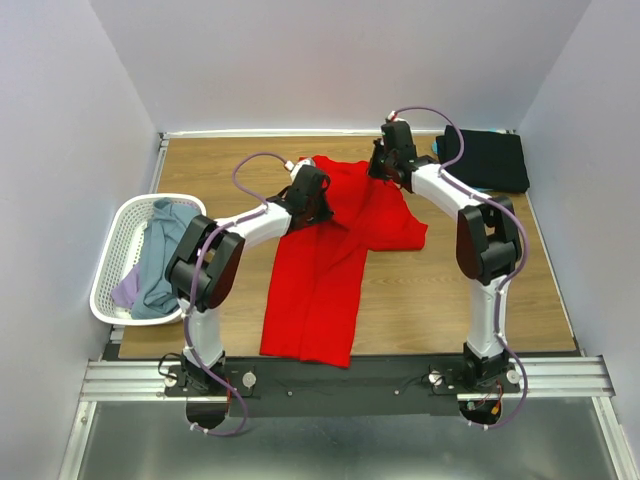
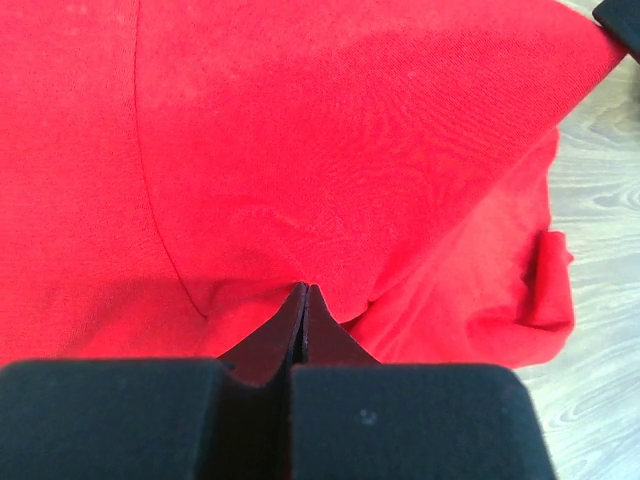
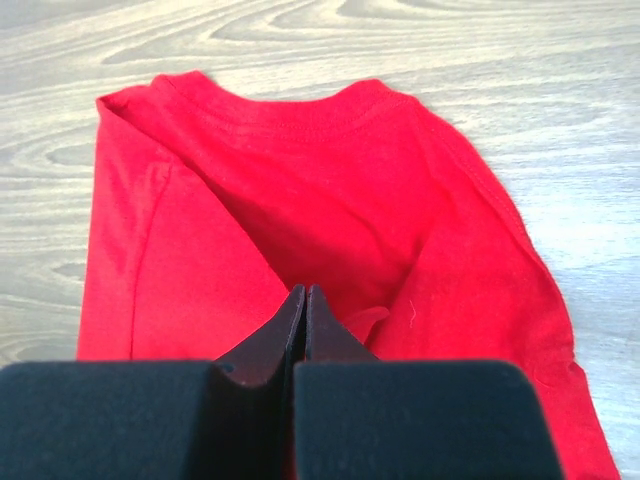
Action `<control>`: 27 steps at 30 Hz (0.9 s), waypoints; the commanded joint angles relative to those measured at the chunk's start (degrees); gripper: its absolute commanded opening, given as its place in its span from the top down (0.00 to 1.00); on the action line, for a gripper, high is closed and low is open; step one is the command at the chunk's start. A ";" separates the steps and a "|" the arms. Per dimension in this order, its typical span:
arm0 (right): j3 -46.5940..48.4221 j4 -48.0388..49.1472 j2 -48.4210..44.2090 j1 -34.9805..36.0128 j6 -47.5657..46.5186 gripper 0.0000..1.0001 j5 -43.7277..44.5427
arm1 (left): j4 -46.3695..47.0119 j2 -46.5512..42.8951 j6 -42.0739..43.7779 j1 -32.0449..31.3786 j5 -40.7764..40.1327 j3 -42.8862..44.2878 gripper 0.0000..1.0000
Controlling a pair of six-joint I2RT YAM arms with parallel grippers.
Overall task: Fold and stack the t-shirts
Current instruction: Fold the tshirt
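I am observing the red t-shirt (image 1: pixel 320 280) lying rumpled, part-folded, at the centre of the table (image 1: pixel 450 290). Left gripper (image 2: pixel 305 290) and right gripper (image 3: pixel 305 292) are each pinching its cloth, fingers pressed together. I am counting five shirts: this one, one black t-shirt (image 1: pixel 490 160) on top of a blue one at the far right corner, and one grey-blue t-shirt (image 1: pixel 160 260) and one lavender t-shirt (image 1: pixel 125 292) in the basket (image 1: pixel 110 230).

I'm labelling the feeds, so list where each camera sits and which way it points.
Top external: above and behind the bases, looking down on the table; both arms show.
Left wrist: behind the shut left hand, looking along it at the red t-shirt.
Right wrist: behind the shut right hand, looking along it at that shirt's collar.
Shared: all three show that shirt.
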 commanded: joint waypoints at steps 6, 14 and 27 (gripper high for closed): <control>-2.09 0.54 -3.26 -0.43 0.63 0.95 2.73 | 1.06 -2.53 0.85 -0.91 0.96 -1.14 1.00; -3.59 0.72 -4.23 -0.51 0.80 0.95 3.43 | 1.24 -2.97 0.76 -1.17 0.88 -1.76 1.00; -5.35 0.72 -5.28 -0.95 1.16 0.95 3.96 | 1.33 -3.67 0.76 -1.70 0.88 -2.46 1.00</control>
